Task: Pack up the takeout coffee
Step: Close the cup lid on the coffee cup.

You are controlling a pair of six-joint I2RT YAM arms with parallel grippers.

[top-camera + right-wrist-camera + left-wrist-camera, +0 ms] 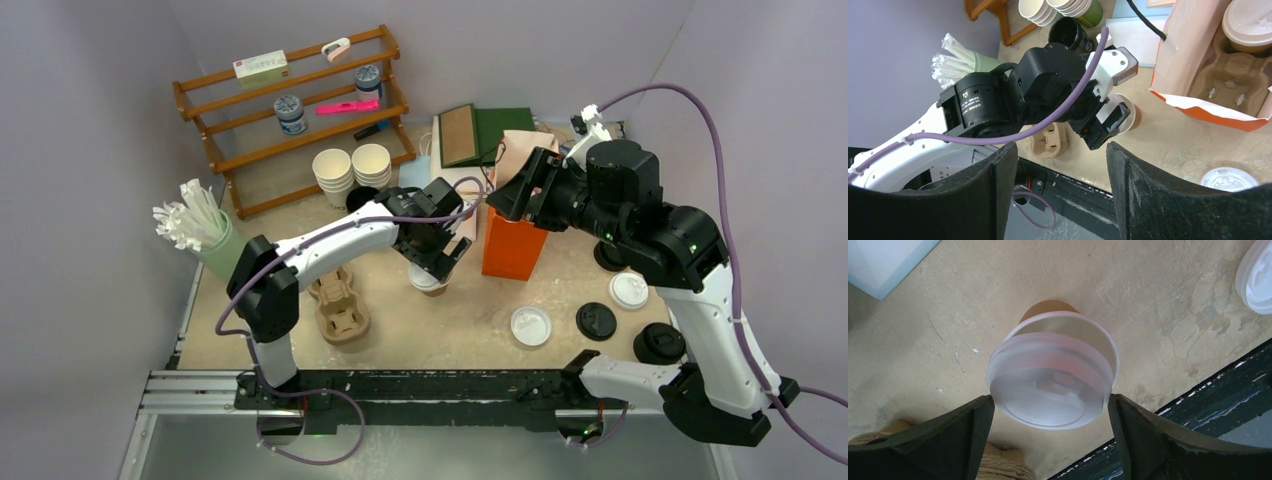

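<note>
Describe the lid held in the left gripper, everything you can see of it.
The lid is round, translucent white plastic with a raised rim band. The left gripper holds it by opposite edges, one black finger on each side. It sits over the brown paper cup on the table, but off centre: the cup's white rim shows past its far edge, so it is not pressed on squarely. Whether it touches the cup cannot be told.
</note>
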